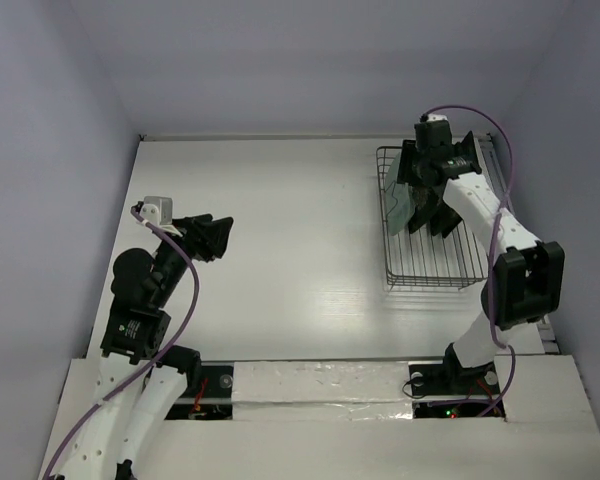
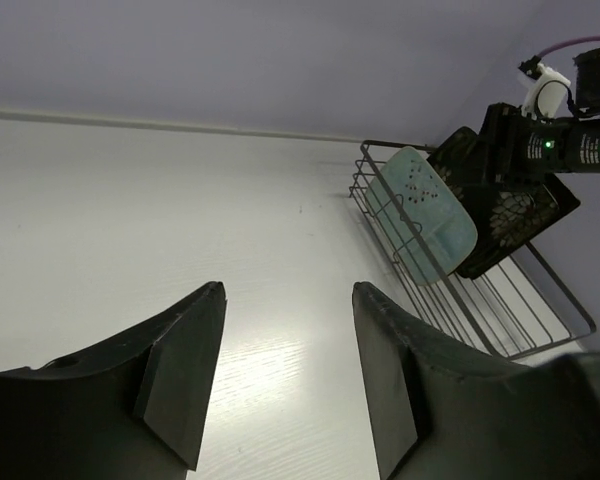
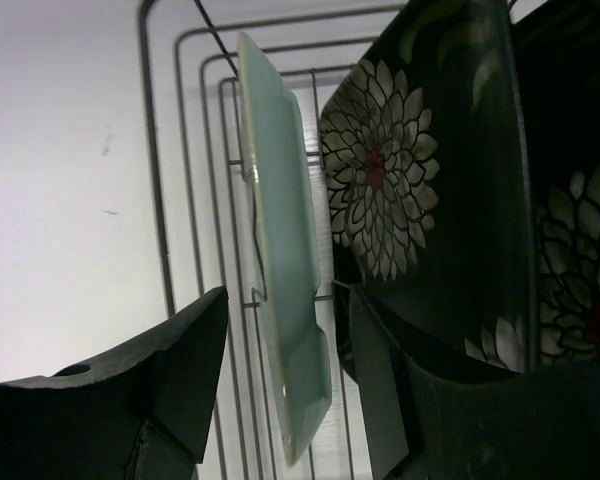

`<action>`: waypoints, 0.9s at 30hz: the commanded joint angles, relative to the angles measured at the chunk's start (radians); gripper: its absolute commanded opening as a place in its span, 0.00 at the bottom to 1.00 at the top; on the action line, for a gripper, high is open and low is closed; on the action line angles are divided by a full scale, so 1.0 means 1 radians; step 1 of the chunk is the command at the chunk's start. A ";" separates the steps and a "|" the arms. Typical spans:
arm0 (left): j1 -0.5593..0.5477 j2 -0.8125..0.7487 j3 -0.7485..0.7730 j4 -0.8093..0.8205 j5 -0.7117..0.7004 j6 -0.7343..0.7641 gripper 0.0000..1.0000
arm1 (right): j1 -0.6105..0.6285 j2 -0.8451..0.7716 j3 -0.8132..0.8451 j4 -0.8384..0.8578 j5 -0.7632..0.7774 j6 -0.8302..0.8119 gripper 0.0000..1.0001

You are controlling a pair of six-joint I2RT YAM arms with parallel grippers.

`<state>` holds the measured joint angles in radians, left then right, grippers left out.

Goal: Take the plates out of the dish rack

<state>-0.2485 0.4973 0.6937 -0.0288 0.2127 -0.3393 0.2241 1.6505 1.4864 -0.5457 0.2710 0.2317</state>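
Observation:
The black wire dish rack [image 1: 435,270] stands at the table's far right. A pale mint-green plate [image 3: 280,220] stands on edge in it, and a black floral plate [image 3: 430,170] leans right behind that. More dark floral dish surface [image 3: 580,260] shows at the right edge. My right gripper [image 3: 286,290] hovers over the rack [image 3: 195,200], open, not yet around the mint plate's edge. My left gripper [image 1: 218,240] hovers open and empty over the left of the table, far from the rack [image 2: 540,300].
The table is white with pale walls on three sides; the rack sits close to the right wall. From the left wrist, the mint plate [image 2: 425,215] and black plate [image 2: 515,215] show with the right arm's wrist [image 2: 560,145] above them.

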 commanded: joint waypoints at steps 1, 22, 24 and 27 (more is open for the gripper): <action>0.003 -0.002 0.026 0.030 -0.029 -0.001 0.52 | 0.008 0.035 0.045 -0.023 0.048 -0.022 0.57; -0.015 -0.049 0.024 0.030 -0.032 -0.001 0.79 | 0.159 0.169 0.172 -0.109 0.339 -0.086 0.03; -0.015 -0.055 0.024 0.030 -0.033 -0.001 0.79 | 0.159 0.169 0.193 -0.123 0.368 -0.095 0.00; -0.024 -0.063 0.024 0.030 -0.042 -0.001 0.79 | 0.169 0.160 0.227 -0.140 0.424 -0.107 0.00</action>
<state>-0.2619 0.4488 0.6937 -0.0341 0.1799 -0.3389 0.3695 1.8538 1.6081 -0.7292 0.5968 0.1329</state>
